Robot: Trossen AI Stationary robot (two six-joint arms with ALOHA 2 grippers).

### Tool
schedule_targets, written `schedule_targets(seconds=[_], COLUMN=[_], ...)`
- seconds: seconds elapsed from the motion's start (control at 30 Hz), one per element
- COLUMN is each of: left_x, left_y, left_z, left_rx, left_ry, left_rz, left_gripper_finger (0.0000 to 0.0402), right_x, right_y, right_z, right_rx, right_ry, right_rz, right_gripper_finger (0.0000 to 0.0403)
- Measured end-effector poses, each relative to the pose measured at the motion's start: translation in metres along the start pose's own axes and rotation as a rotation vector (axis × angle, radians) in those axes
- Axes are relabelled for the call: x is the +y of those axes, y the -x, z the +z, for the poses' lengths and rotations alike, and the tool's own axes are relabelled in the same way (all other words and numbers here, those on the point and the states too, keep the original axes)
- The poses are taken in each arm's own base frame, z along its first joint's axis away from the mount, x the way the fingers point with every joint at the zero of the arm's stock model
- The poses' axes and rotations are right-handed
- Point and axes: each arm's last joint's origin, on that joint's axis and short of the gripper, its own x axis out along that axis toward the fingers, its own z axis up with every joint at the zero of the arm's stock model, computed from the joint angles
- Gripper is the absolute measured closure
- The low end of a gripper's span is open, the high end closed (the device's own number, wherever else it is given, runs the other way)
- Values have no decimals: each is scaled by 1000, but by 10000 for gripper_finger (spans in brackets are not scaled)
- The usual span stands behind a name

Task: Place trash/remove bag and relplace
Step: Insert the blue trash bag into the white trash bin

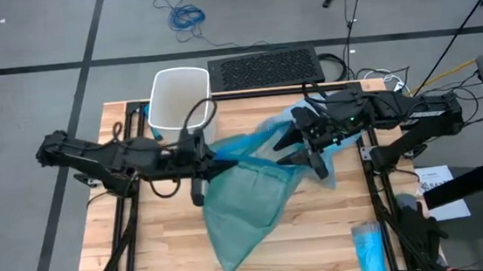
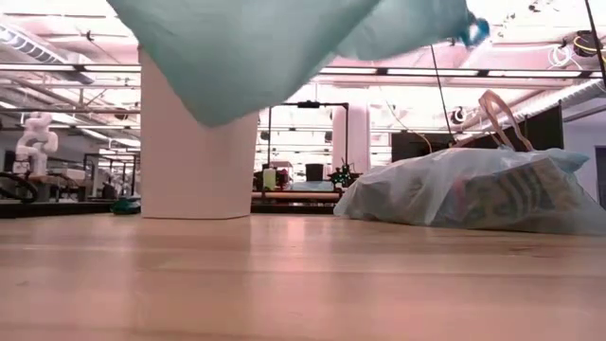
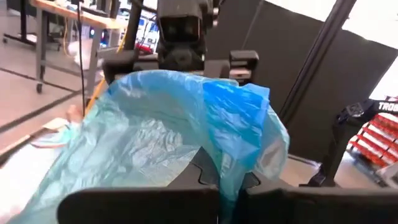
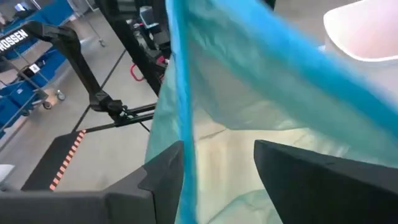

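Bag (image 1: 248, 207): the teal-green one hangs in the air over the middle of the table, stretched between the two arms. Its long axis runs from the held corner near the table's centre down toward the near edge, where the loose tail hangs clear of the wood. A second, paler blue bag (image 2: 473, 194) sits stuffed and bulging on the table under the right arm, with a looped handle sticking up from it.

Left gripper (image 1: 211, 162): fingers pressed together, pinching a bunched fold of the hanging bag; the left wrist view shows film gathered right at the fingertips.

Right gripper (image 1: 302, 146): fingers spread, one each side of a taut edge of the film in the right wrist view. Whether a finger touches the film I cannot tell; it does not look clamped.

White bin (image 1: 179, 99): upright at the far edge, on the left arm's side, no liner visible in it. It lies beyond the left gripper, away from the bag's tail.

Judgement: the next move turns on the bag mouth versus the bin mouth. The left gripper is nearer the bin, so the held edge would travel from centre toward the far-left. The right gripper needs a firm hold on the opposite edge first, or the mouth will not open.

Folded blue packet (image 1: 368, 245) near the right front corner, well apart from both grippers.
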Motion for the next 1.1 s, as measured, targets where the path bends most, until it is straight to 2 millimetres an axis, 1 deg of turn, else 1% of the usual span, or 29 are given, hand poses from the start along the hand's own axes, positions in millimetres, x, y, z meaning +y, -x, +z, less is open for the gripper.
schedule_targets(seconds=[0.1, 0.17, 0.33, 0.43, 0.57, 0.67, 0.8, 1.1], left_x=[-1, -3, -10, -14, -20, -24, -29, -33], left_y=[7, 11, 22, 25, 31, 38, 50, 82], left_z=[14, 20, 26, 28, 33, 43, 57, 87], left_rx=[22, 48, 105, 97, 78, 61, 44, 36], left_ry=[-29, -39, -61, -64, -88, -111, -153, -250], left_rz=[27, 46, 84, 89, 88, 88, 104, 178], left_gripper_finger=[401, 401, 401, 401, 401, 402, 402, 402], right_x=[1, 3, 10, 10, 1, -10, -23, -47], right_y=[3, 8, 26, 38, 46, 46, 43, 33], right_z=[2, 6, 19, 22, 21, 20, 19, 24], right_rx=[-26, -65, -213, -272, -276, -247, -210, -201], right_ry=[-3, 0, 29, 40, 53, 45, 30, 15], right_rz=[10, 25, 77, 48, -75, -147, -211, -306], right_gripper_finger=[215, 215, 215, 215, 215, 215, 215, 215])
